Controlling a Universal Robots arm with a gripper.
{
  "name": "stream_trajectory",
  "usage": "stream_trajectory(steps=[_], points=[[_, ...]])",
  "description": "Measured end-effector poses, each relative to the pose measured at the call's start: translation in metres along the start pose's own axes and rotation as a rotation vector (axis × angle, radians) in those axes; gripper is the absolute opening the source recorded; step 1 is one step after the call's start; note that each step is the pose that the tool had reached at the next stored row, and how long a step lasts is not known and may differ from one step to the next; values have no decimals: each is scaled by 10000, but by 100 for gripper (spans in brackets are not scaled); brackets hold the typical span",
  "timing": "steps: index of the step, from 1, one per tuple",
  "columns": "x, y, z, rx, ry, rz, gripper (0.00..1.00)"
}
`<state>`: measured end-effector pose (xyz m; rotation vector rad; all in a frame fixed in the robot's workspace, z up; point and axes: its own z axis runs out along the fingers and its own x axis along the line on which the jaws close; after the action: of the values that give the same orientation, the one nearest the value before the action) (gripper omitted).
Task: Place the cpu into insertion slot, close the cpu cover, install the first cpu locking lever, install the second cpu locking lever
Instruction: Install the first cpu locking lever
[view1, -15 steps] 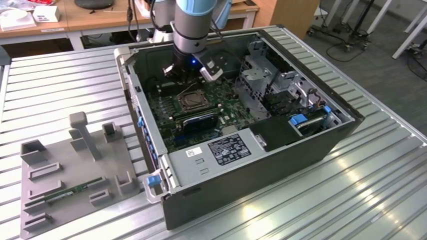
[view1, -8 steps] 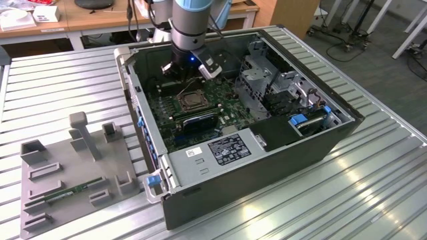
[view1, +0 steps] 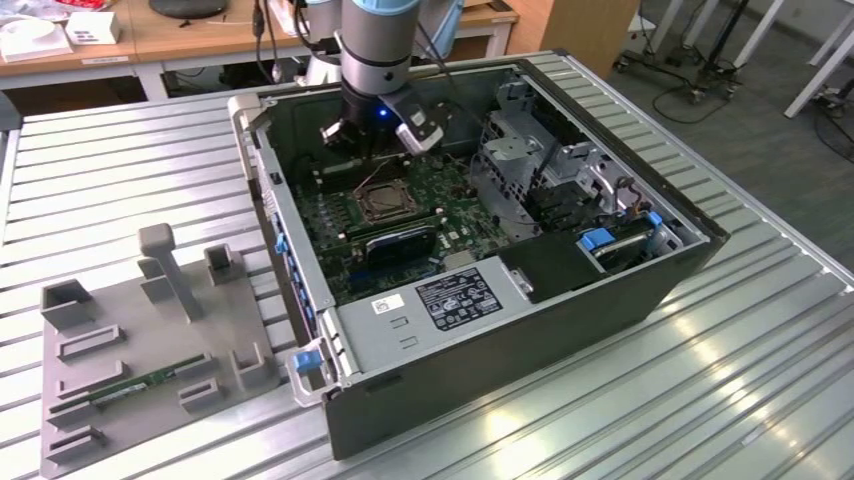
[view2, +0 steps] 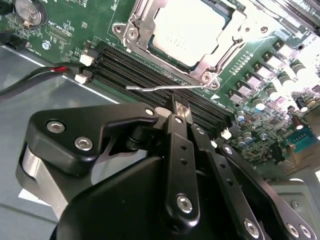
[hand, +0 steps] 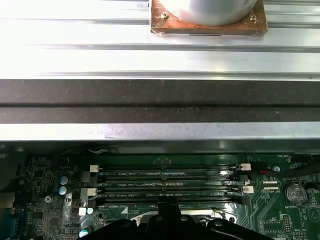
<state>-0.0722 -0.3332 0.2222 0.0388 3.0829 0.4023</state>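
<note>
Gripper: black metal linkage with bolt heads; the gripper (view2: 180, 111) has its fingers clenched together with no gap showing and nothing visibly between them. Its tip hangs over the memory slots (view2: 135, 70).
Cpu: the cpu (view2: 192, 30), a flat square with a pale matte metallic face, lies in the insertion slot (view1: 378, 205), just beyond the gripper's tip.
Cpu cover: the cpu cover (view2: 141, 20), a thin bright steel frame with screws at its corners, lies down flat around the chip.
Locking lever: a thin silver wire rod (view2: 150, 88) slants out from the socket's near corner over the memory slots, between cover and gripper; I cannot tell whether the tip touches it.
Motherboard: green board (view2: 65, 35) with long black ridged memory slots, small capacitors and a round coin cell (view2: 27, 10).
Case: open dark computer case (view1: 534, 330) lying on a ribbed metal bench (view1: 667, 400).
Fixture: grey moulded tray (view1: 147, 340) beside the case, at the exterior view's left.
</note>
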Motion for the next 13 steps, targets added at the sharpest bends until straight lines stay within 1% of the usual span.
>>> stream_trajectory(steps=[13], points=[[-84,1,2,2,1,1,11]])
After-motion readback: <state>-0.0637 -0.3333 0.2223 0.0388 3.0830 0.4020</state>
